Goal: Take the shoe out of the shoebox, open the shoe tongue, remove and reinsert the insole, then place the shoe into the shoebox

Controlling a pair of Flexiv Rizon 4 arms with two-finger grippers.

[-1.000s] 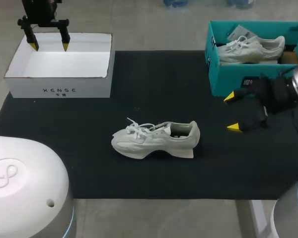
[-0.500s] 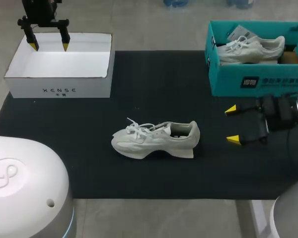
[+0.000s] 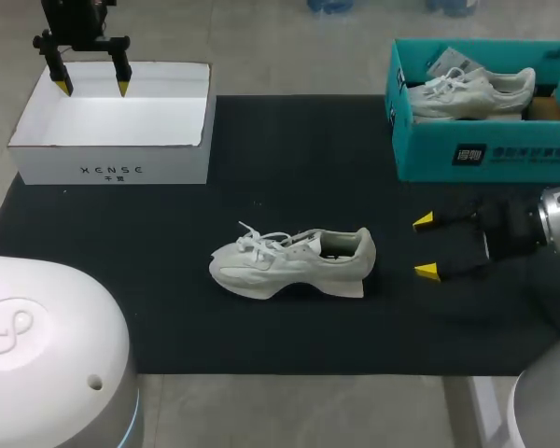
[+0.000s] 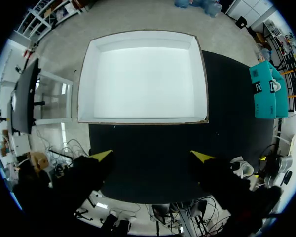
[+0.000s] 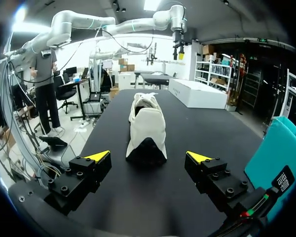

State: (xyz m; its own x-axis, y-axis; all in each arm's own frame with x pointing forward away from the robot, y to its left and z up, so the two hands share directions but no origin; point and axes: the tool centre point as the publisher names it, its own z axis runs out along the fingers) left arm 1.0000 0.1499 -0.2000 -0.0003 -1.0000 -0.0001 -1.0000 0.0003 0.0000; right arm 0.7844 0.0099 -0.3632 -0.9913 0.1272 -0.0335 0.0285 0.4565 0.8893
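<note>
Shoe (image 3: 294,261) on mat (image 3: 168,280), right tool (image 3: 426,246) (fingers apart) near its heel

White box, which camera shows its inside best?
The left wrist view: it looks straight down into the white box, showing its whole bare floor. The head view sees it slanted; the right wrist view only its far-off side.
</note>
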